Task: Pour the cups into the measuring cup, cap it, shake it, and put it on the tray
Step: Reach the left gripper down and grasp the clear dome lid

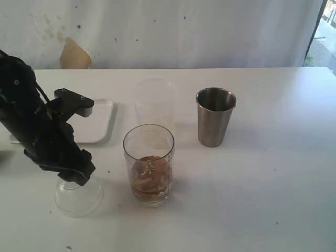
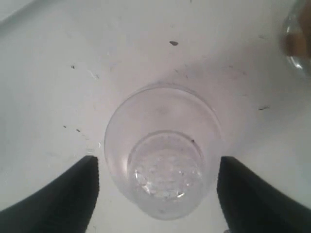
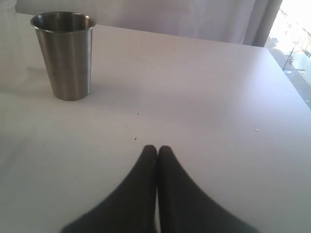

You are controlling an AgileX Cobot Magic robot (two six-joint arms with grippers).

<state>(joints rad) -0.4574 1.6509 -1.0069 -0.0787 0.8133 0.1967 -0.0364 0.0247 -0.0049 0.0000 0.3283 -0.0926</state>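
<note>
- White tabletop [image 1: 262,199] before a pale curtained backdrop; a few dark specks lie on the surface, otherwise nothing stands in the working area's way.
- Measuring cup [image 1: 149,165]: upright near the middle of the table, uncapped, with brown contents in its lower part. It stands well apart from the tray.
- Frosted cup [image 1: 155,100]: upright just behind the measuring cup, not touching it as far as can be seen.
- Steel tumbler [image 1: 215,116]: upright to the right of the measuring cup, clear of it. Whether it is empty cannot be told.
- Wooden cup: not found in any view.
- Inverted clear cup [image 1: 79,198]: mouth down on the table, left of the measuring cup.
- Left gripper [image 2: 156,165]: poised directly over that inverted cup, jaws spread, one finger [image 2: 82,189] on each side of it. Nothing is held.
- Tray [image 1: 100,126]: at the rear left, partly hidden by the left arm. Nothing is seen on its visible part.
- Right gripper [image 3: 157,150]: fingers pressed together, empty, well above bare table with the steel tumbler ahead of it.
- Assessment: pouring appears at least partly done, and capping is judged the step in hand, the inverted cup being the likely cap.
- Requirement for the next move: close squarely on the inverted cup, lift it without tilting, carry it over the measuring cup and seat it straight down on the rim.
</note>
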